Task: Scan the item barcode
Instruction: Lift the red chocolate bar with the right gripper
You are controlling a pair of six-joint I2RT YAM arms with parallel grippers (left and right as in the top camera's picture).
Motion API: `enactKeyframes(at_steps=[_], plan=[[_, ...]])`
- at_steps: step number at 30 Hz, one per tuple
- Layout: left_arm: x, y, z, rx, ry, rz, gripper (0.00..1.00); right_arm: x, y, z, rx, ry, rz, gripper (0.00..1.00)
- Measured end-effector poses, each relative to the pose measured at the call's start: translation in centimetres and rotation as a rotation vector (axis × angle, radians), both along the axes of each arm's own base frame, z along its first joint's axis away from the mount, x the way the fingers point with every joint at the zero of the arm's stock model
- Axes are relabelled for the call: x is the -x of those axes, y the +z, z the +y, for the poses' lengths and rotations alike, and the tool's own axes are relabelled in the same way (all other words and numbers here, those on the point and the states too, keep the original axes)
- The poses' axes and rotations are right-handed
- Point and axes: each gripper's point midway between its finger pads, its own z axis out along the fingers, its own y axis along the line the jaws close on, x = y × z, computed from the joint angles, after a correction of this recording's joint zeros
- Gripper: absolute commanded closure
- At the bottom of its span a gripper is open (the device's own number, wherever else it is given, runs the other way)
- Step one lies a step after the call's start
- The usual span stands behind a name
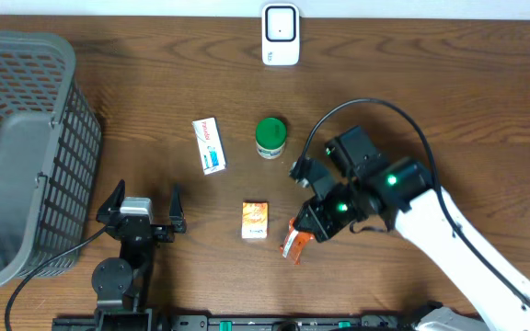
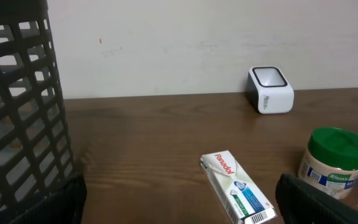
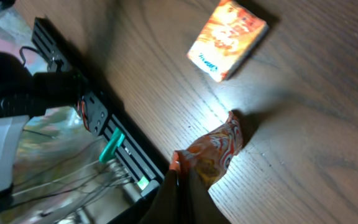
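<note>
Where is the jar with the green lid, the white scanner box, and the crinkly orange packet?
jar point(image 1: 270, 135): overhead view, on its green lid.
white scanner point(image 1: 281, 34): overhead view, on the middle of its face.
orange packet point(image 3: 211, 152): right wrist view, on its crumpled middle.

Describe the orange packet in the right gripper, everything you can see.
The orange packet is a small crinkled sachet, glossy like foil, orange with red and white print. The right gripper is shut on one end; the free end points toward the orange box. It is over the wooden table near its front edge; whether it touches the wood cannot be told.
</note>
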Motion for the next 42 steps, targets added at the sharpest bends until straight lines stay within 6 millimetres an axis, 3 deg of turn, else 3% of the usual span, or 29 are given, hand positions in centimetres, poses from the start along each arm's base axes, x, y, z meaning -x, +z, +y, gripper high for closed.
enactKeyframes(at_steps=[8,13,14,15,16,17,18,24,29,34,36,42], plan=[[0.0,0.0,0.0,0.0,0.0,0.0,0.04,-3.1,-3.9,-2.3,0.041,-0.015,0.052,0.99],[0.0,0.0,0.0,0.0,0.0,0.0,0.04,-6.7,-5.1,-5.1,0.102,-0.092,-0.04,0.99],[0.0,0.0,0.0,0.0,0.0,0.0,0.04,-7.5,-5.2,-5.7,0.111,-0.112,-0.063,0.94],[0.0,0.0,0.0,0.0,0.0,0.0,0.04,-8.3,-5.3,-6.3,0.12,-0.134,-0.083,0.72],[0.0,0.0,0.0,0.0,0.0,0.0,0.04,-8.7,-5.3,-6.8,0.127,-0.152,-0.089,0.39],[0.0,0.0,0.0,0.0,0.0,0.0,0.04,-9.0,-5.4,-7.4,0.135,-0.165,-0.093,0.16],[0.0,0.0,0.0,0.0,0.0,0.0,0.04,-9.0,-5.4,-7.8,0.141,-0.178,-0.087,0.01],[0.0,0.0,0.0,0.0,0.0,0.0,0.04,-6.8,-5.4,-7.5,0.138,-0.2,0.035,0.01],[0.0,0.0,0.0,0.0,0.0,0.0,0.04,-5.8,-4.7,-5.7,0.086,-0.265,0.143,0.01],[0.0,0.0,0.0,0.0,0.0,0.0,0.04,-3.0,-4.2,-3.9,0.094,-0.349,0.341,0.02],[0.0,0.0,0.0,0.0,0.0,0.0,0.04,-1.6,-4.8,-3.5,0.168,-0.418,0.422,0.01],[0.0,0.0,0.0,0.0,0.0,-0.001,0.04,1.9,-8.6,-3.2,0.405,-0.644,0.532,0.14]])
